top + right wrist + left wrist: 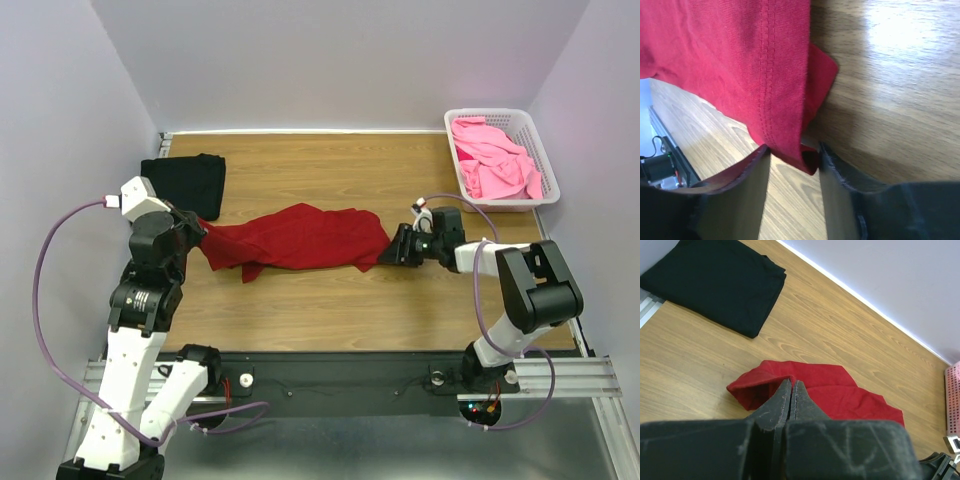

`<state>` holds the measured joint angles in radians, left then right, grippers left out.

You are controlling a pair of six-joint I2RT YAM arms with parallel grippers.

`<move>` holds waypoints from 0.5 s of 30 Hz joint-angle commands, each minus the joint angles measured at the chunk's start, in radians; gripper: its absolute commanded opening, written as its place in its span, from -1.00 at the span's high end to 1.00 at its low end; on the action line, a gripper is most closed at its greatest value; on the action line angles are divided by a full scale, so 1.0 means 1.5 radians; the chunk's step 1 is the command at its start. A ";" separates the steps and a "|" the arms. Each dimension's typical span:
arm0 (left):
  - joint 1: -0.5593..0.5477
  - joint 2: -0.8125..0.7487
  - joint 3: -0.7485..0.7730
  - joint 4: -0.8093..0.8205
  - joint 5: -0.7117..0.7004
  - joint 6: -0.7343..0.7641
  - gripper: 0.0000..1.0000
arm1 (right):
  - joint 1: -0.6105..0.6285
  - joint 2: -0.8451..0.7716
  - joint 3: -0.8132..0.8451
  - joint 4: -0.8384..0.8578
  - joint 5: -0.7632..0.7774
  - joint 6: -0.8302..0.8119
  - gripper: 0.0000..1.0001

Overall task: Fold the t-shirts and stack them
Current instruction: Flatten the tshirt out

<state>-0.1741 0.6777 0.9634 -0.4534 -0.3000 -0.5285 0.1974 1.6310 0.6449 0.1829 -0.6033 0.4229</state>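
Note:
A dark red t-shirt (pixel 300 238) lies crumpled and stretched across the middle of the table. My left gripper (pixel 200 232) is at its left end, jaws shut on a raised fold of the red cloth (pixel 765 380), as the left wrist view (pixel 791 383) shows. My right gripper (pixel 388 250) is at the shirt's right end. In the right wrist view (pixel 794 150) its jaws stand open with the red hem (pixel 767 75) hanging between them. A folded black t-shirt (pixel 185 182) lies at the far left. Bright pink t-shirts (pixel 492 158) fill the basket.
The white lattice basket (pixel 545 165) stands at the far right corner against the wall; its edge shows in the left wrist view (pixel 952 400). Grey walls close the table on three sides. A black rail runs along the near edge (pixel 330 375).

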 commanded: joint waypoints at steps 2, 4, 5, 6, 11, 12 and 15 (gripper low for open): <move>0.004 0.004 0.007 0.034 -0.018 0.008 1.00 | -0.010 0.002 -0.027 -0.035 0.049 -0.014 0.22; 0.004 0.006 0.007 0.034 -0.025 0.007 1.00 | -0.013 -0.008 -0.028 -0.035 0.050 -0.012 0.46; 0.004 0.007 0.007 0.035 -0.028 0.008 1.00 | -0.013 -0.011 -0.029 -0.035 0.051 -0.010 0.52; 0.004 0.008 0.008 0.034 -0.030 0.008 1.00 | -0.016 -0.017 -0.029 -0.035 0.051 -0.009 0.58; 0.004 0.021 0.010 0.038 -0.043 0.015 1.00 | -0.018 -0.064 -0.022 -0.049 0.051 0.015 0.95; 0.005 0.025 0.017 0.042 -0.049 0.019 1.00 | -0.018 -0.087 -0.007 -0.054 0.055 0.021 0.99; 0.004 0.053 0.047 0.059 -0.059 0.028 1.00 | -0.019 -0.138 0.061 -0.113 0.084 0.022 0.99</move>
<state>-0.1741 0.7292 0.9657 -0.4458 -0.3424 -0.5163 0.1761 1.5284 0.6170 0.0868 -0.5404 0.4454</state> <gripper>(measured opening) 0.037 0.027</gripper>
